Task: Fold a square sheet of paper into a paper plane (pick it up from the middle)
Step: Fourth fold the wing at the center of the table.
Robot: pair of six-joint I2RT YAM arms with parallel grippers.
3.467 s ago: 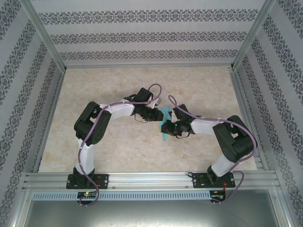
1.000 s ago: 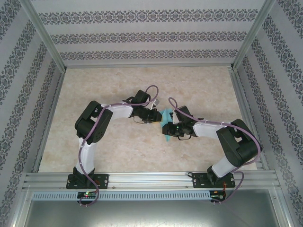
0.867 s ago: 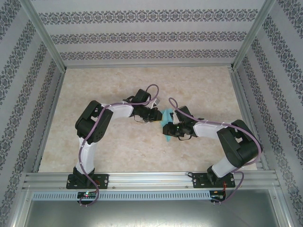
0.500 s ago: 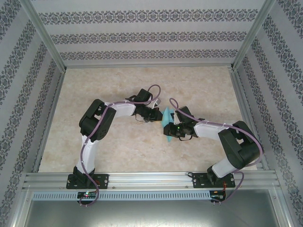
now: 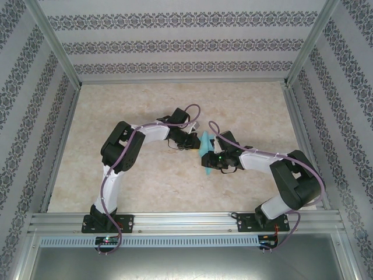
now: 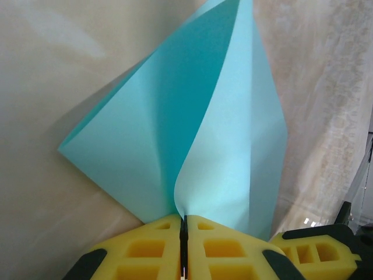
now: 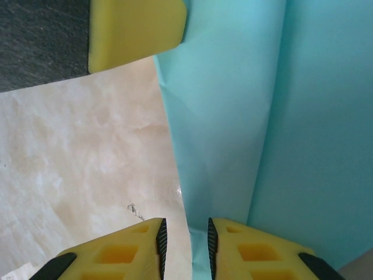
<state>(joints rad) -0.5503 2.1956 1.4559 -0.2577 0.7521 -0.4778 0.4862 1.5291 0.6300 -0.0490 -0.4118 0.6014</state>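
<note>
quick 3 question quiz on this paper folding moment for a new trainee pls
1. True or false: the left gripper is shut on the light-cyan folded paper sheet.
2. The right gripper has its jaws: A) pressed flat together on nothing; B) slightly apart, with the sheet's edge in the gap; C) spread wide over bare table.
3. What colour are the fingers of both grippers?
Key: 1 true; 2 B; 3 yellow.
</note>
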